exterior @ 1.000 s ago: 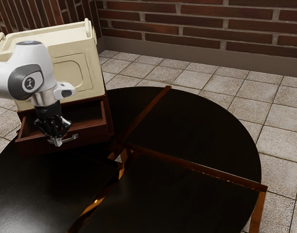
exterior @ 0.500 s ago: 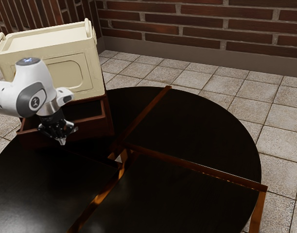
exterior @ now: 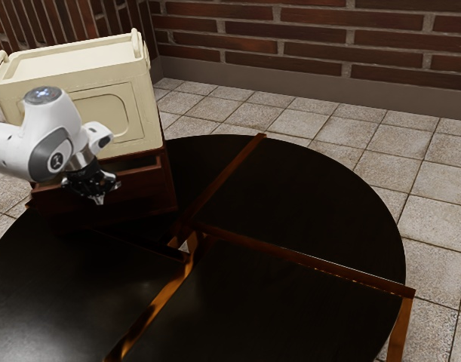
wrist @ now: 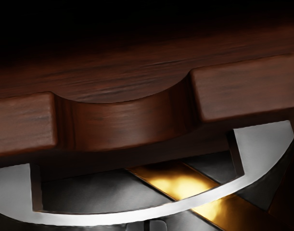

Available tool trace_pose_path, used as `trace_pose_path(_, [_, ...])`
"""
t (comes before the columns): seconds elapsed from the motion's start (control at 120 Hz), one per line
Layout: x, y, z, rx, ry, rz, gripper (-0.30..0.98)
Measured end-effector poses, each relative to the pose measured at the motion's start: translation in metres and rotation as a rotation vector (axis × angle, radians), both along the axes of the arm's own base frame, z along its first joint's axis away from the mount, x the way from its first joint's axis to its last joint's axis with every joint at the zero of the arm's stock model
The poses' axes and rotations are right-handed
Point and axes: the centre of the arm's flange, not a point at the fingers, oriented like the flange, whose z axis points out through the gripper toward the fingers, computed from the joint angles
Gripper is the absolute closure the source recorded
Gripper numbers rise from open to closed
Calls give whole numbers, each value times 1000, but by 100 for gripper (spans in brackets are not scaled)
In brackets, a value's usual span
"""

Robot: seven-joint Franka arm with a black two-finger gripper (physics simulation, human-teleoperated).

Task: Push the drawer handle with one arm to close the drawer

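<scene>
On the round black table (exterior: 305,196), at the exterior view's left, the drawer (exterior: 139,194) sits partly out under the cream box (exterior: 34,105); reddish-brown wood, dark gap behind its front. Gripper (exterior: 99,201) at the drawer's front, fingers pressed together. Wrist view gives detail lacking in the exterior view: scooped notch in the front's top edge, bowed silver handle (wrist: 113,216) below it, fingertips (wrist: 134,226) side by side at the bow's outer edge, contact unclear. Exterior view adds box and brick wall (exterior: 313,38)

Brick walls (exterior: 305,38), tiled floor (exterior: 375,170).
</scene>
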Motion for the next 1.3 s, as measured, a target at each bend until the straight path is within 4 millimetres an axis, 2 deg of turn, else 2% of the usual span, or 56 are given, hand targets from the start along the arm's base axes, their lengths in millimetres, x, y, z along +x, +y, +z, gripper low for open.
trace_pose_path(0.317, [19,3,1,21,-95,17,78])
trace_pose_path(0.592, [19,39,3,46,-121,75,78])
trace_pose_path(0.7, [27,25,3,51,-127,51,79])
trace_pose_path(0.783, [15,26,-2,43,-112,64,79])
trace_pose_path(0.917, [-10,21,15,27,-88,83,79])
trace_pose_path(0.975, [-14,2,25,20,-74,57,68])
trace_pose_path(1.075, [-12,-83,45,9,-53,-97,45])
trace_pose_path(1.133, [-18,-116,56,7,-38,-156,34])
trace_pose_path(1.217, [-32,-146,80,11,-28,-206,23])
trace_pose_path(1.3, [-45,-162,102,21,-14,-234,16])
